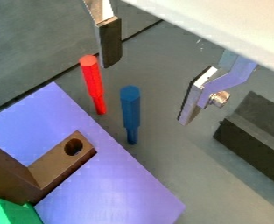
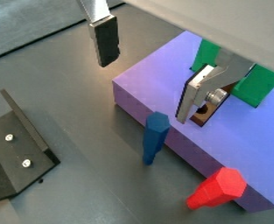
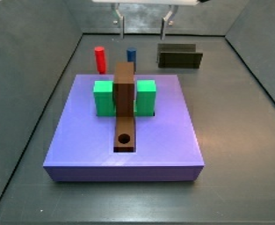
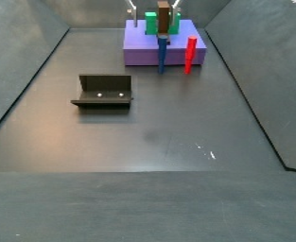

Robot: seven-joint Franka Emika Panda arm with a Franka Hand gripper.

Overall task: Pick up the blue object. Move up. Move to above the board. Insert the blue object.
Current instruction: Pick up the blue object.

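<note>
The blue object [image 1: 129,112] is a slender upright peg on the floor beside the purple-blue slab [image 1: 87,166]; it shows in both wrist views [image 2: 156,137] and both side views [image 3: 130,55] [image 4: 161,53]. A red peg [image 1: 92,83] of like shape stands next to it. My gripper [image 1: 154,74] is open and empty, hanging above the blue object with the jaws wide apart; it also shows in a wrist view [image 2: 151,74] and a side view [image 3: 143,18]. The board [image 3: 126,110], a brown plank with a round hole [image 3: 126,139], runs through a green block [image 3: 104,97] on the slab.
The dark fixture [image 3: 178,56] stands on the floor beyond the pegs, also in a side view [image 4: 103,91] and a wrist view [image 2: 17,149]. Grey walls enclose the floor [image 4: 150,142].
</note>
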